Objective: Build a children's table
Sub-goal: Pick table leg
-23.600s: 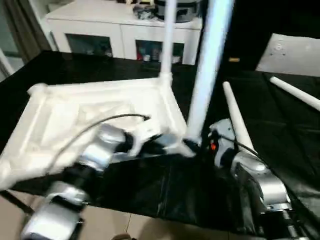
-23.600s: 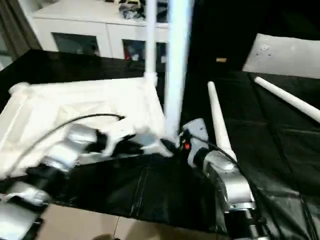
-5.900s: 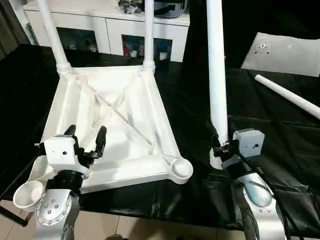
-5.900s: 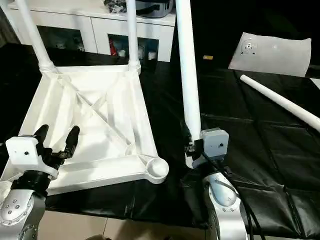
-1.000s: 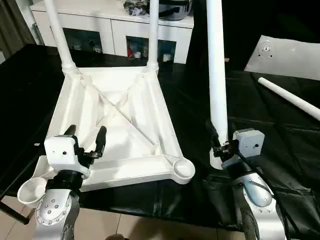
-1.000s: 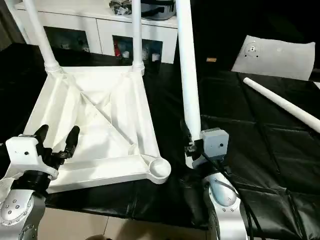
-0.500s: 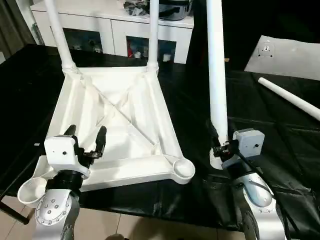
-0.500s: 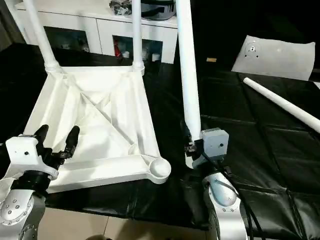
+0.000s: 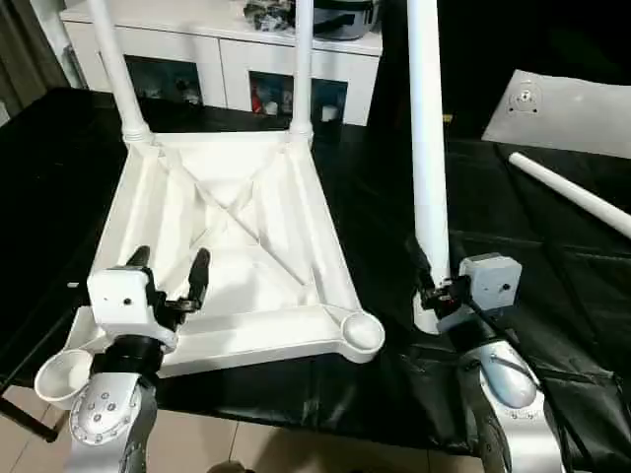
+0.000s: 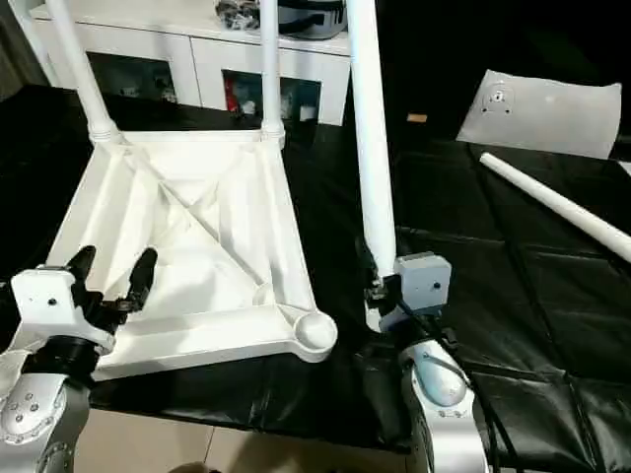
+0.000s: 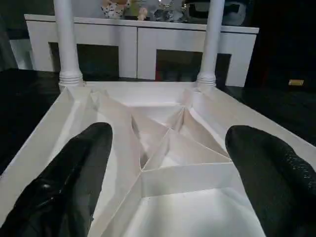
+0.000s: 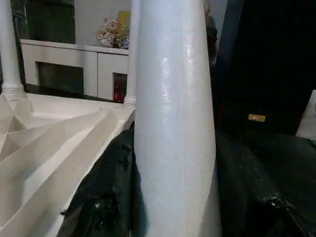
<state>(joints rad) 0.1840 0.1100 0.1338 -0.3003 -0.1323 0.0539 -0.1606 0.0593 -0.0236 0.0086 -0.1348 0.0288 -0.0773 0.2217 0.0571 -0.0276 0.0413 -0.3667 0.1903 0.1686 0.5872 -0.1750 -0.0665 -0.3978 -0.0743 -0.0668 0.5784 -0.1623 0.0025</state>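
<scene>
Right gripper (image 9: 426, 286) clamps an upright leg (image 9: 427, 148). Left gripper (image 9: 168, 268) spread wide, hovering above tabletop (image 9: 237, 246) beside it.

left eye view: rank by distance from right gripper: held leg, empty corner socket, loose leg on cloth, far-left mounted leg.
1. Held leg, upright in the right gripper jaws.
2. Empty corner socket, just to its left.
3. Loose leg, lying off to the right.
4. Far-left mounted leg, across the tabletop.
</scene>
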